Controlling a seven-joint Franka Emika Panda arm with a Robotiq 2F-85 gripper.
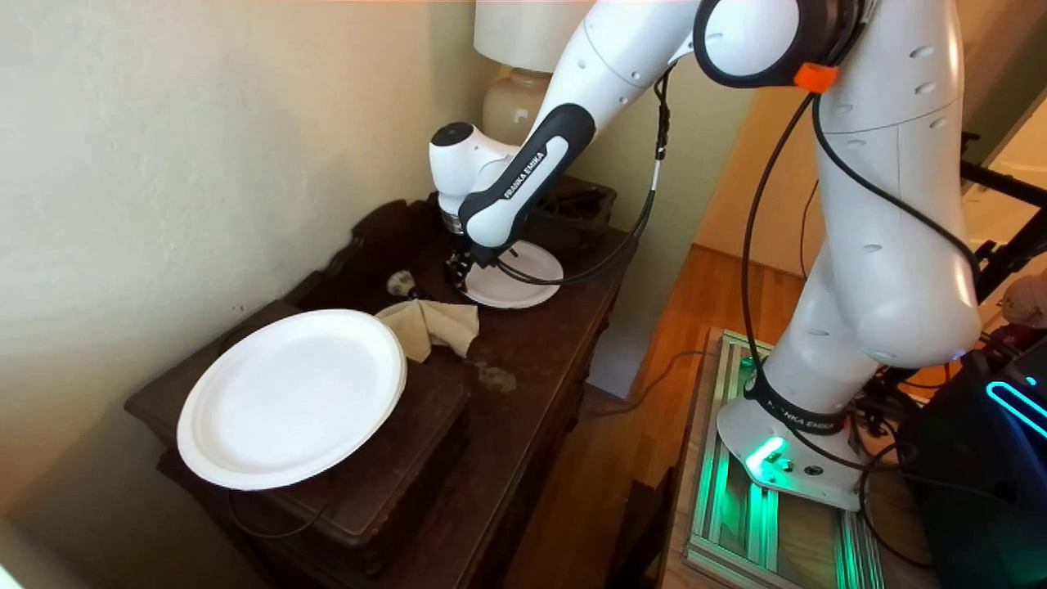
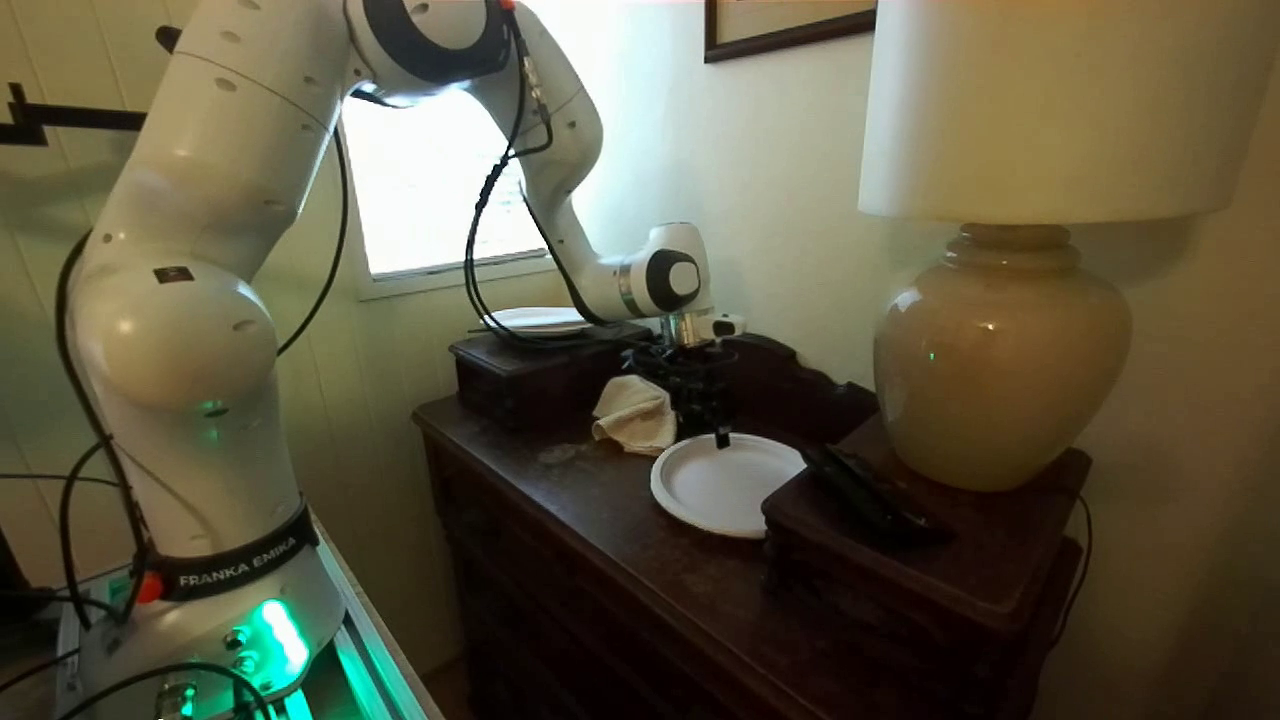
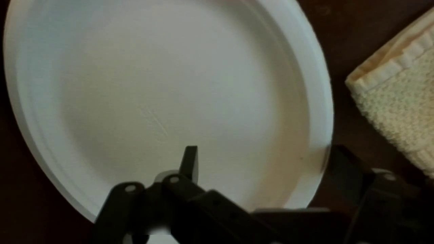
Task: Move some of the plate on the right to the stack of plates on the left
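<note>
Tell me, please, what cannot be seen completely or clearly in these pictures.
Plate by the jaws: wrist view; they cover part, top edge cuts it off.
Cloth: wrist view; right edge cuts it off.
Raised plate: in an exterior view, it hides how many, if any, lie beneath.
Black object: in an exterior view, too dark to identify.

The window (image 2: 415,190) glares white in an exterior view, the wrist view dim

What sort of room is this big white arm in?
Most likely a room in someone's home, perhaps a bedroom: there's a dark wooden dresser with a large table lamp on it, and part of a picture frame higher up.
</note>
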